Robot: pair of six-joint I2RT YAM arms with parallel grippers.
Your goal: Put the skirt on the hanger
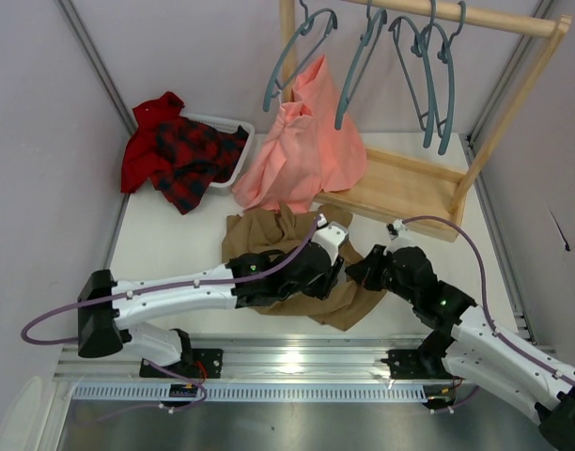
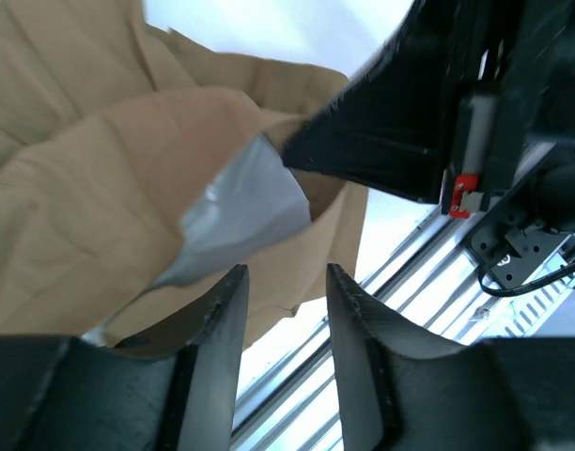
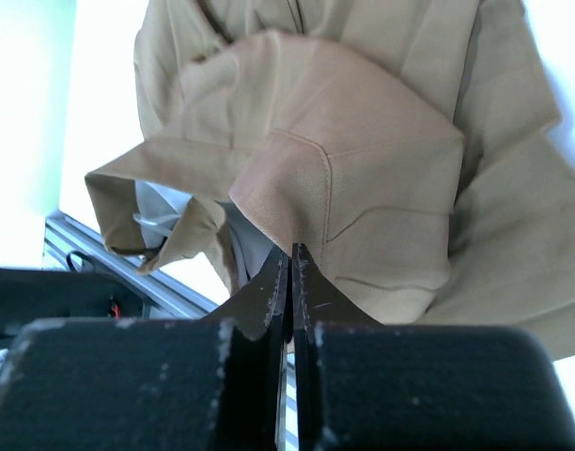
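Observation:
The khaki skirt [image 1: 259,240] lies crumpled on the white table in front of both arms. It fills the right wrist view [image 3: 363,141], and its grey lining shows in the left wrist view [image 2: 128,169]. My right gripper [image 1: 358,272] [image 3: 292,249] is shut on a fold of the skirt's edge. My left gripper [image 1: 336,274] [image 2: 283,282] is open just beside that spot, over the skirt's near edge, with nothing gripped. Several grey-blue hangers [image 1: 433,70] hang on the wooden rack at the back.
A salmon-pink garment [image 1: 306,150] hangs from one hanger on the wooden rack [image 1: 410,188]. A red-and-black plaid garment [image 1: 179,150] spills from a white basket [image 1: 236,155] at the back left. The aluminium rail [image 1: 287,362] runs along the near edge.

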